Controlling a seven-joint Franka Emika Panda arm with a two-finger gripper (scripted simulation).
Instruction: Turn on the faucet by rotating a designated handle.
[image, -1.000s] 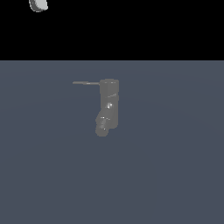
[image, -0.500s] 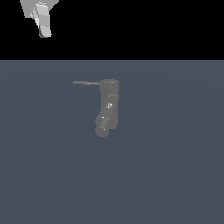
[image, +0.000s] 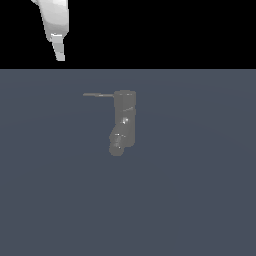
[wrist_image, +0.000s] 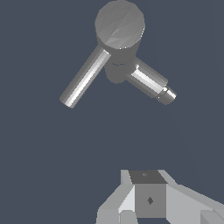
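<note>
The dull-grey upright cylindrical faucet (image: 124, 120) stood on the flat slate-blue floor (image: 200, 200), its stubby round spout (image: 117, 146) angled out low down. The thin straight grey rod handle (image: 98, 94) stuck out from its top toward the exterior view's left. The white gripper (image: 59, 52) hung well apart, untouching; whether its fingers were spread was unclear, perhaps pressed together.

Bare simulated scene: flat slate-grey floor (image: 200, 200), black backdrop (image: 165, 30).

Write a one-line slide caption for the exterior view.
White gripper hangs above and apart from grey faucet, its handle untouched.
</note>
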